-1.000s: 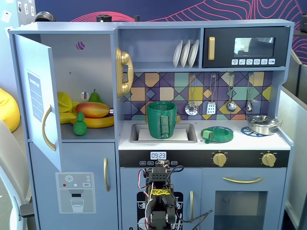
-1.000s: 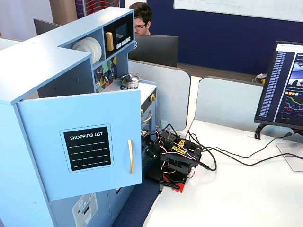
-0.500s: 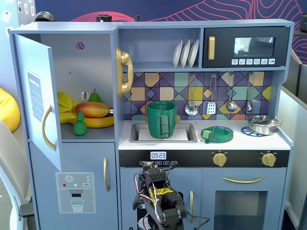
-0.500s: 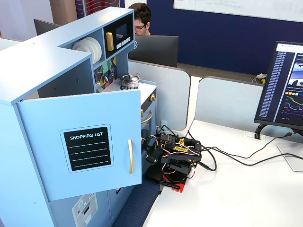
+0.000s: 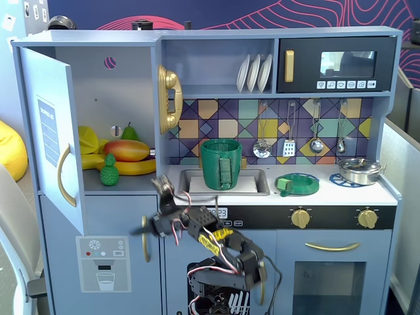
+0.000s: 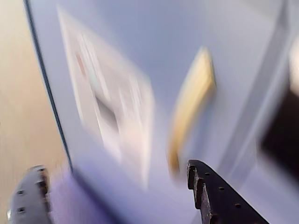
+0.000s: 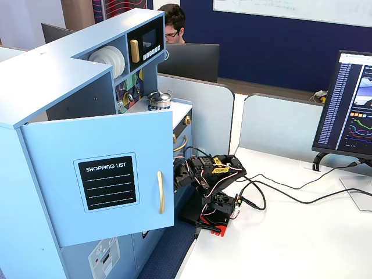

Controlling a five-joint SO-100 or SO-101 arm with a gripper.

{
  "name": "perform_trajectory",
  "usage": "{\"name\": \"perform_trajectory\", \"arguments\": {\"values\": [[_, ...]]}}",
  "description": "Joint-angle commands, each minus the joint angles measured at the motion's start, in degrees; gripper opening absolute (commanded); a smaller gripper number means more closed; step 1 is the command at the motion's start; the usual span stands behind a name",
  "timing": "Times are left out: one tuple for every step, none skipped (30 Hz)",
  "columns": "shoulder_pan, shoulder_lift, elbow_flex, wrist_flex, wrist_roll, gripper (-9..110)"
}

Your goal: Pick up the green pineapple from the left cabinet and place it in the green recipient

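The green pineapple (image 5: 109,170) stands at the front of the left cabinet (image 5: 125,92), whose door (image 5: 49,131) is swung wide open; it does not show in the wrist view. The green recipient (image 5: 220,164) stands upright in the sink. My gripper (image 5: 150,209) is open and empty, below the cabinet's shelf and in front of the lower door. In the blurred wrist view my gripper (image 6: 114,189) shows two spread fingers (image 6: 212,198) with nothing between them. In a fixed view from the side the open door (image 7: 116,174) hides most of the gripper.
A mango (image 5: 126,150), bananas (image 5: 131,167) and a pear (image 5: 130,133) lie beside the pineapple. The lower door's gold handle (image 6: 191,107) and sticker (image 5: 104,262) face the gripper. A flat green pan (image 5: 296,184) and a metal pot (image 5: 359,170) sit on the counter. Cables (image 7: 279,192) cross the desk.
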Motion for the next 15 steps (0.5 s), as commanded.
{"name": "perform_trajectory", "arguments": {"values": [[-1.93,-9.49,-14.33,-10.72,-2.99,39],[-1.58,-11.78,-16.52,-12.48,-2.90,39],[-1.14,-13.89,-18.72,-13.01,-2.46,40],[-0.70,-15.73,-20.30,-13.97,-2.11,42],[-0.44,-17.31,-21.36,-15.64,-0.62,44],[-0.09,-18.72,-22.15,-17.40,1.32,46],[0.18,-20.13,-22.94,-18.81,1.93,48],[0.26,-21.45,-23.55,-20.65,2.64,48],[0.35,-22.85,-24.35,-21.80,3.43,49],[0.62,-24.35,-25.14,-22.85,3.87,50],[1.14,-25.84,-25.75,-24.35,4.31,51],[1.76,-27.33,-26.37,-25.49,4.57,51],[2.46,-28.92,-27.16,-26.63,5.10,52],[2.99,-30.32,-28.04,-27.51,5.71,53],[3.60,-31.90,-28.92,-28.56,5.80,53]]}}
